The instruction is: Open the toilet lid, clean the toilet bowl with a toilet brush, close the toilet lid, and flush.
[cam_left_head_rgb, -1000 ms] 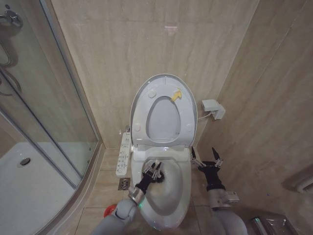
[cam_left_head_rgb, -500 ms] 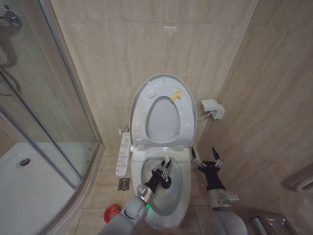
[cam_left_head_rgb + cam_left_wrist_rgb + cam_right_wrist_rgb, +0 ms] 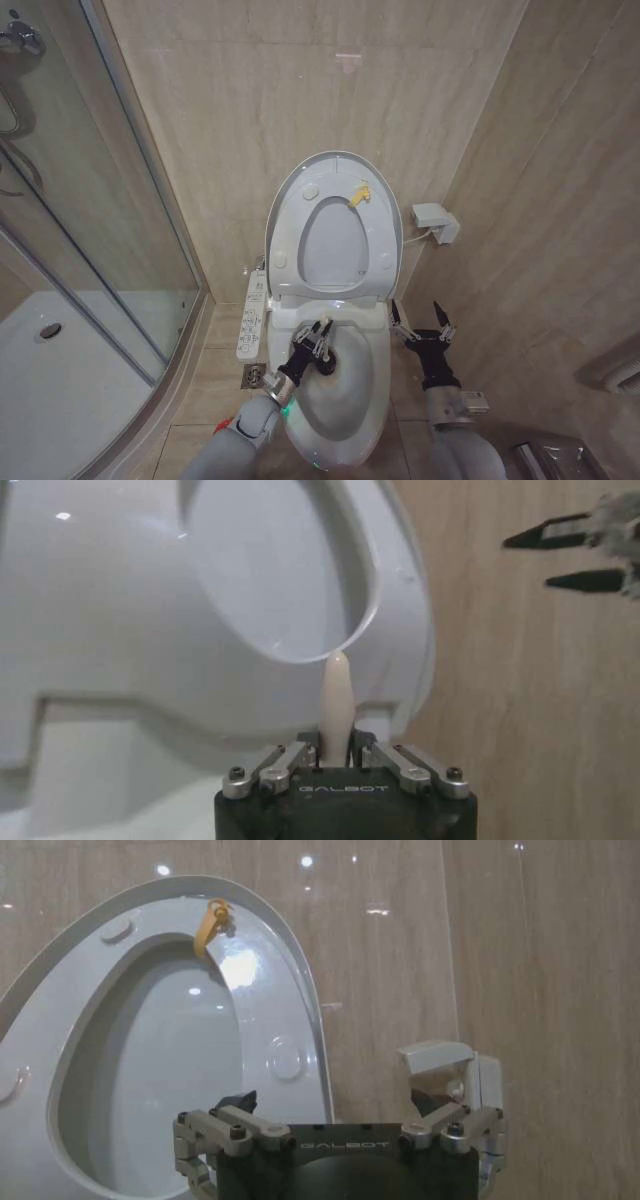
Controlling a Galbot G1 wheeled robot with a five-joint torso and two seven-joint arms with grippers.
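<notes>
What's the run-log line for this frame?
stage: scrubbing | left gripper: shut on toilet brush, in toilet bowl | right gripper: open, beside bowl | toilet lid: up

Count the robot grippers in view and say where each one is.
2. The left gripper is over the toilet bowl, shut on the toilet brush. The right gripper hangs open beside the bowl's right rim, near the wall.
</notes>
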